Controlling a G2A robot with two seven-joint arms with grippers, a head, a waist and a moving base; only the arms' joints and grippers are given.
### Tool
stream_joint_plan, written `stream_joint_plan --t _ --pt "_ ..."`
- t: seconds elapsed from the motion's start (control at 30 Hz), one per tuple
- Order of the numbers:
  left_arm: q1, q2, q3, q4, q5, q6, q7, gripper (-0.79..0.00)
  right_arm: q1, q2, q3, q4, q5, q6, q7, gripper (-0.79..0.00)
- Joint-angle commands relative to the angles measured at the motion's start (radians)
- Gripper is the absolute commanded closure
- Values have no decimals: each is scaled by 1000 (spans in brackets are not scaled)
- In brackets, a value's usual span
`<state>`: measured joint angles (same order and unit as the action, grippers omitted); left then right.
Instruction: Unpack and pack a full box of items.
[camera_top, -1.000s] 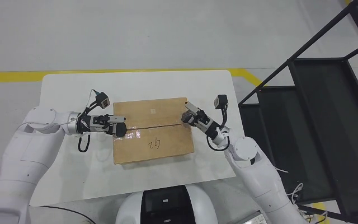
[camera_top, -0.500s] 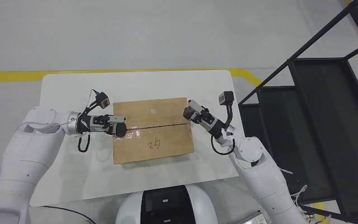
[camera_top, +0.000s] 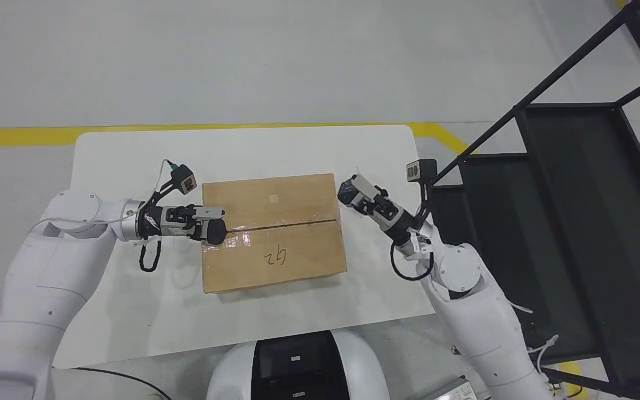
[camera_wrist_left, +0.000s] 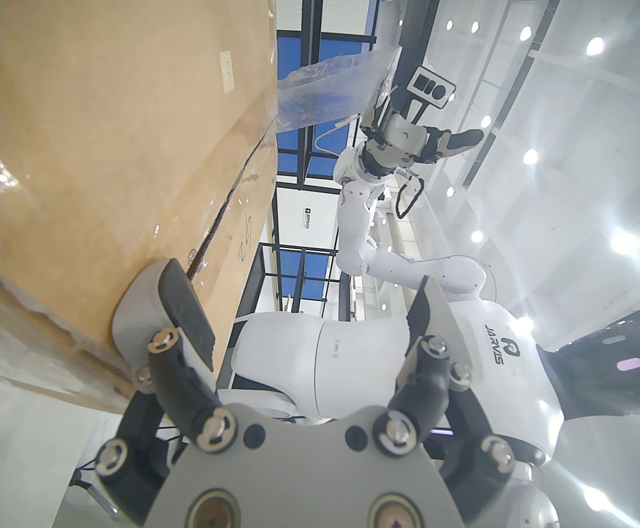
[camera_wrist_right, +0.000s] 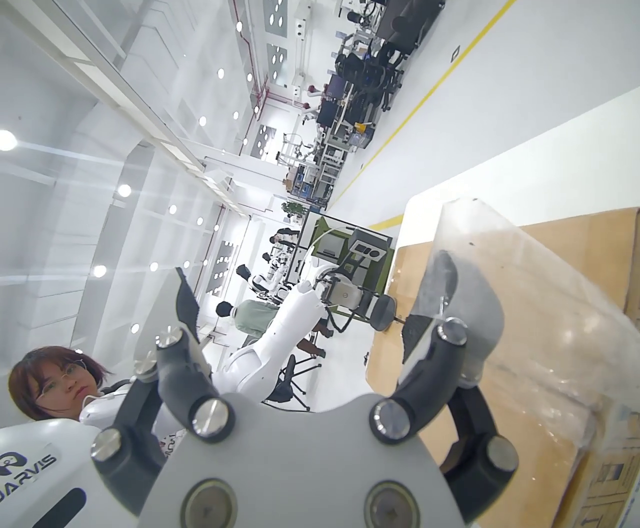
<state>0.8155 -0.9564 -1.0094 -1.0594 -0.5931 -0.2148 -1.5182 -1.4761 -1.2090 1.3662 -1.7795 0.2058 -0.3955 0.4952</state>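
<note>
Two wide-open grippers flank the closed cardboard box (camera_top: 272, 232) at the middle of the white table (camera_top: 120, 300): your left gripper (camera_top: 217, 231) rests one finger on the lid at the seam (camera_top: 285, 225), and your right gripper (camera_wrist_right: 315, 287), at the opposite edge, has a strip of clear tape (camera_wrist_right: 525, 310) clinging to one finger, not pinched. This looks like unsealing, so you probably need to pinch that strip and peel along the seam. A handwritten scrawl (camera_top: 276, 258) resembles "42"; the small white label (camera_wrist_left: 226, 72) is unreadable.
</note>
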Motion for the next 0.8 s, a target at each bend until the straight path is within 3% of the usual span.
stream_joint_plan --t 0.0,0.03,0.07,0.13,0.43,0.77 --pt "0 0 0 0 0 0 0 -785 -2 1 8 -6 -7 -6 -4 -763" --pt "0 0 0 0 0 0 0 -785 -4 2 12 -10 -11 -9 -5 -425" --pt "0 0 0 0 0 0 0 -785 -7 2 14 -14 -13 -9 -5 -326" --pt "0 0 0 0 0 0 0 -785 -10 3 23 -21 -25 -8 -10 0" --pt "0 0 0 0 0 0 0 -785 -11 6 35 -12 -60 4 -25 0" --pt "48 12 -42 -62 7 25 57 -785 -1 6 22 0 -76 3 -27 0"
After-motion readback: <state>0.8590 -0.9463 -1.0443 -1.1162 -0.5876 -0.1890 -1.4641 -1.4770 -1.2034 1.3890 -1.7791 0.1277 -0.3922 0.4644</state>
